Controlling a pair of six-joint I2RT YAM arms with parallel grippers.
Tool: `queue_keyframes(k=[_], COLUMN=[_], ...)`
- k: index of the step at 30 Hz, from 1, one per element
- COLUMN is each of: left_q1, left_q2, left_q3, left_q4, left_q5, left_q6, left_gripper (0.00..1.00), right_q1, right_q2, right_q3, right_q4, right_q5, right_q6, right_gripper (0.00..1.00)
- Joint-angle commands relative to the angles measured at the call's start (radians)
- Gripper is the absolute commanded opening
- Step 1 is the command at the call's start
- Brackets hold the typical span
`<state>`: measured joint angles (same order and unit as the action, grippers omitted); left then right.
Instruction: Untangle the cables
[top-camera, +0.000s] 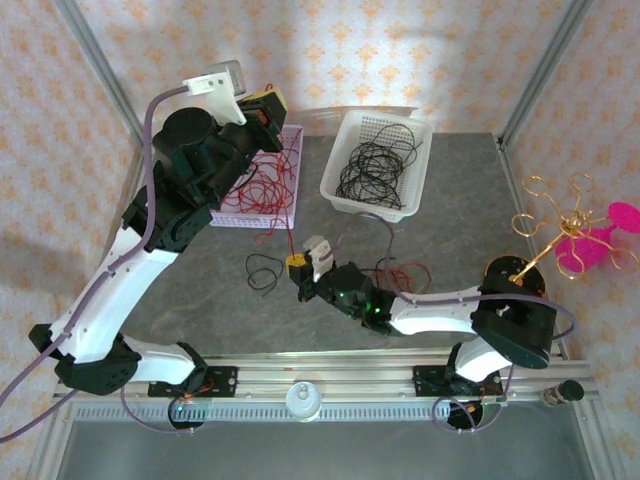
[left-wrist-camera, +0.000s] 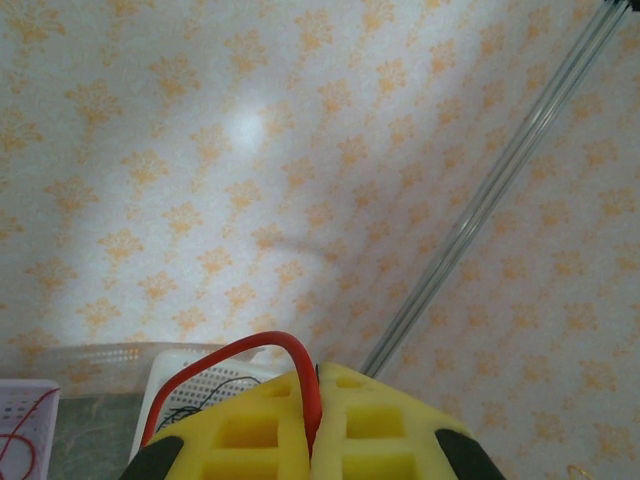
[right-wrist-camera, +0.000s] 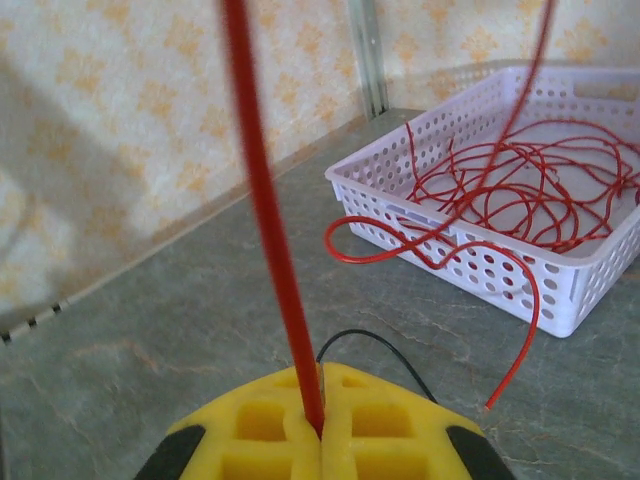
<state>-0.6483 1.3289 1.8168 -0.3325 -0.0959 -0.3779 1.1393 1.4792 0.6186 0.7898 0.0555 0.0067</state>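
**Cables (top-camera: 262, 195): hair-thin, springy, one red strand pinched at two places**

My left gripper (left-wrist-camera: 312, 405) is closed all the way. Its yellow pads (left-wrist-camera: 250, 435) are pressed together on a red wire (left-wrist-camera: 250, 345) that arcs out of the seam, and in the top view it is raised high over the lilac basket (top-camera: 255, 222). My right gripper (right-wrist-camera: 320, 425) is closed just as tight, low over the grey table (top-camera: 200, 270), with a red wire rising straight out of its pads. I judge it to be the same strand, drawn taut between my two grips (I cannot trace every bit of it).

The other cables lie in four places:
- Red loops sit in the lilac basket, with one curl spilling over its rim onto the table.
- Black wires (top-camera: 372, 170) are coiled in the white basket (top-camera: 336, 160).
- A loose black loop (top-camera: 262, 272) lies on the table just beside my right gripper.
- A small red-and-black snarl (top-camera: 405, 272) lies by my right forearm.

I expect these strands to weigh almost nothing, to be soft yet springy, and to hold their curl, so a released end will probably recoil into its neighbours. The smooth insulation could slide through my foam pads. A hard yank might tighten a knot or drag the whole bunch along.

The best hold looks to be on a free run near an end, clear of any crossing. I would take one strand at a time, seated in the middle of the pads
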Motion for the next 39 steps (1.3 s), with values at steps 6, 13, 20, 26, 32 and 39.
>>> queue_keyframes(k=[6,13,20,26,32,39], left_q1=[-0.004,-0.005,-0.005,-0.005,-0.004,-0.005], left_q2=[-0.001,0.024,0.027,0.009,-0.006,-0.011], left_q3=[0.110,0.187,0.206,0.188,0.191,0.191], left_q4=[0.027,-0.015,-0.035,-0.039,-0.039,-0.036], left_q5=[-0.047,-0.035,0.024,0.074,0.096,0.113], left_q6=[0.039,0.051,0.028,0.017,0.022,0.019], left_gripper=[0.00,0.00,0.00,0.00,0.00,0.00], right_q1=[0.073,0.150,0.172,0.123,-0.008,-0.176], right_q2=[0.030,0.067,0.012,-0.141,-0.272,-0.100], right_q3=[-0.081,-0.157,-0.201,-0.251,-0.288,-0.138], right_q4=[-0.117,-0.074,-0.083,-0.126,-0.067,-0.019], right_q5=[0.227,0.338,0.344,0.127,-0.051,-0.336], right_q6=[-0.214,-0.211,-0.144,-0.058,-0.114,-0.477], right_gripper=[0.00,0.00,0.37,0.45,0.48,0.57])
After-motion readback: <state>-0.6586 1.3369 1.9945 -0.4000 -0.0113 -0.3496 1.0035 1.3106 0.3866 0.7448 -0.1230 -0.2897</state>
